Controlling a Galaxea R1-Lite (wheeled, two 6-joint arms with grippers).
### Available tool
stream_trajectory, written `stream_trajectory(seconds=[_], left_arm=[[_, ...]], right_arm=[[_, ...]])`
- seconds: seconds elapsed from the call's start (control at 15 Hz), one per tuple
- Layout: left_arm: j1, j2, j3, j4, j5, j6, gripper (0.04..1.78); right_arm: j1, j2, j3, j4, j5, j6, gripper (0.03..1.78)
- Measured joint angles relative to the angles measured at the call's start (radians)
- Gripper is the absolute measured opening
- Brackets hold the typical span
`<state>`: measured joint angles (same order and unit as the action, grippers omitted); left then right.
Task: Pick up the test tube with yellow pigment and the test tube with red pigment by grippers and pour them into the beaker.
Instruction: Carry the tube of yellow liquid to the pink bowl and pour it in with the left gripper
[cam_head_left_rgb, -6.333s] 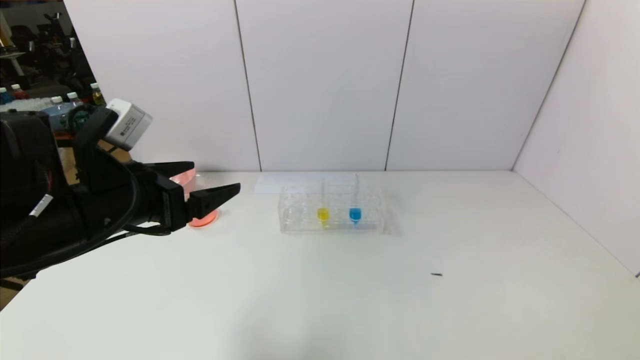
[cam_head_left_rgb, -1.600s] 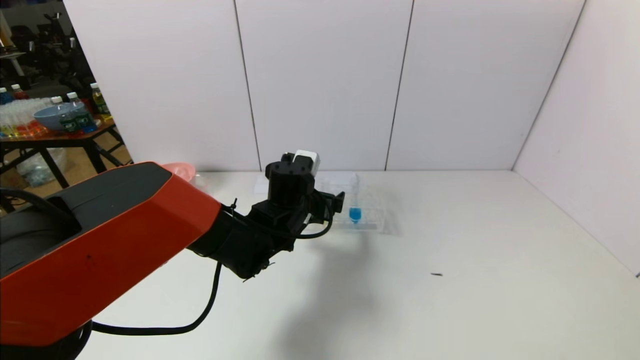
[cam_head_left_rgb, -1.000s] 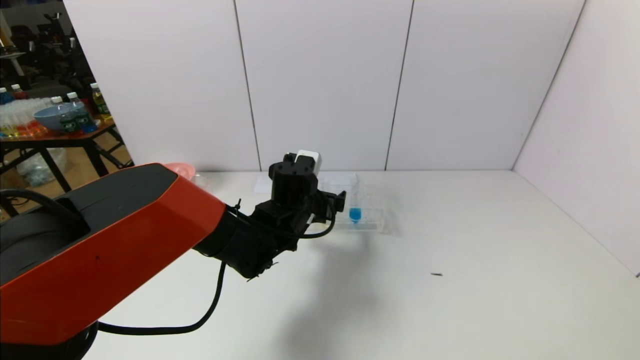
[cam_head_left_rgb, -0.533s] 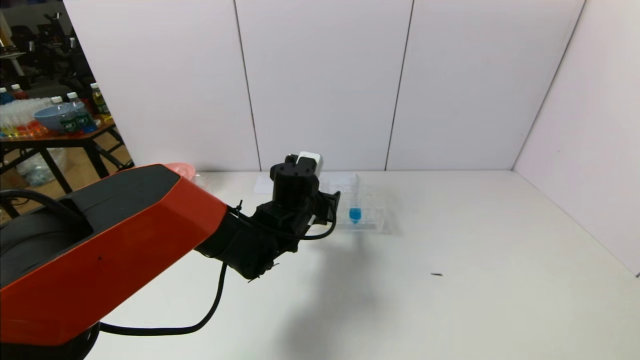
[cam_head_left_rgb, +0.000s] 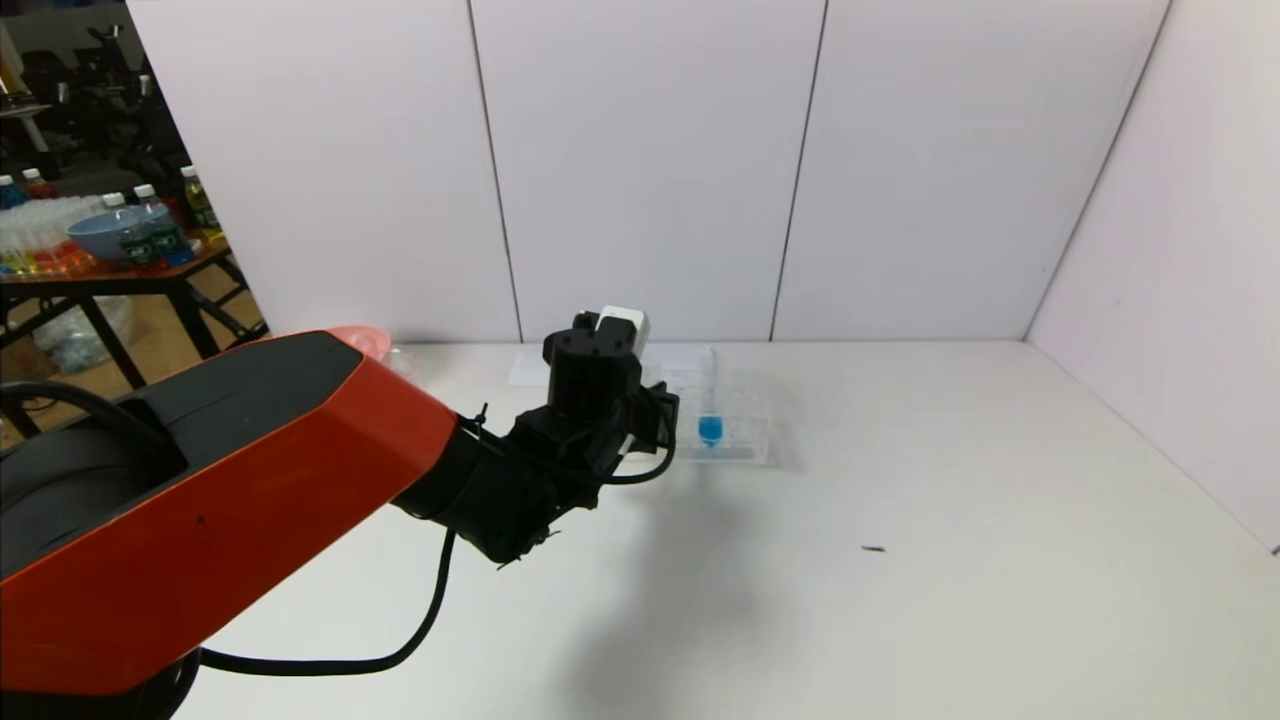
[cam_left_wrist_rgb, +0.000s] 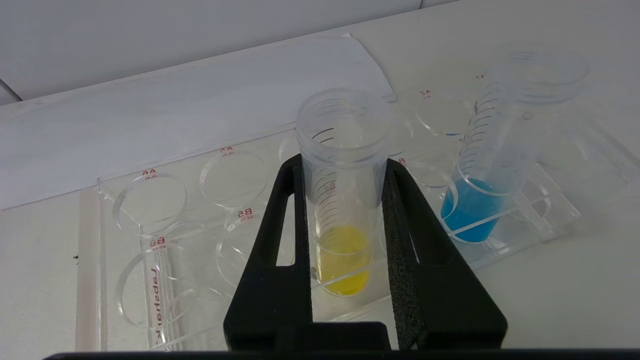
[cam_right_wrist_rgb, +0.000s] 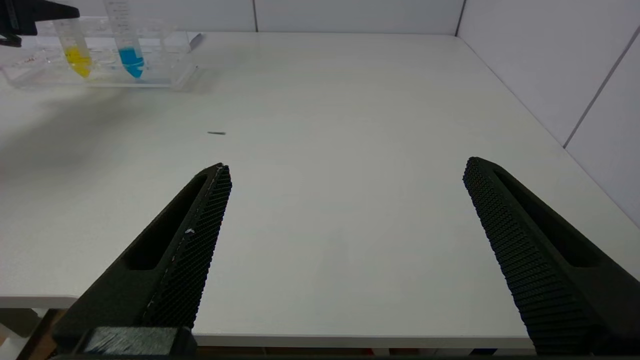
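Observation:
My left gripper (cam_head_left_rgb: 655, 408) reaches over the clear tube rack (cam_head_left_rgb: 745, 440). In the left wrist view the gripper (cam_left_wrist_rgb: 343, 165) is shut on the test tube with yellow pigment (cam_left_wrist_rgb: 342, 150). Both pads press its upper part, and the tube stands upright in the rack (cam_left_wrist_rgb: 150, 240). The left gripper hides this tube in the head view. It shows far off in the right wrist view (cam_right_wrist_rgb: 77, 55). My right gripper (cam_right_wrist_rgb: 345, 167) is open and empty above the table's front edge. The red tube is out of view. A clear edge (cam_head_left_rgb: 402, 362) beside the pink bowl may be the beaker.
A blue-liquid tube (cam_head_left_rgb: 710, 428) stands in the rack next to the yellow one and leans a little in the left wrist view (cam_left_wrist_rgb: 472, 210). A pink bowl (cam_head_left_rgb: 350, 335) sits at the back left behind my arm. A white sheet (cam_left_wrist_rgb: 200, 100) lies behind the rack. A dark speck (cam_head_left_rgb: 874, 548) lies right of centre.
The left gripper came from the left to the rack, and in the last second its jaws closed round the yellow tube. The rack and blue tube have not moved.

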<state>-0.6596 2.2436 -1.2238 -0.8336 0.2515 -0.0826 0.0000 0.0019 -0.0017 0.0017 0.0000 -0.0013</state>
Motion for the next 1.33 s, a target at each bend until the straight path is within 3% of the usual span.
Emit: stream_trajectory(seconds=[1.33], left_arm=[[-0.003,-0.111,0.009,0.018,-0.003,0.037,0.45]], right_arm=[[0.000,0.000,0.000,0.000,0.000,0.000,1.70]])
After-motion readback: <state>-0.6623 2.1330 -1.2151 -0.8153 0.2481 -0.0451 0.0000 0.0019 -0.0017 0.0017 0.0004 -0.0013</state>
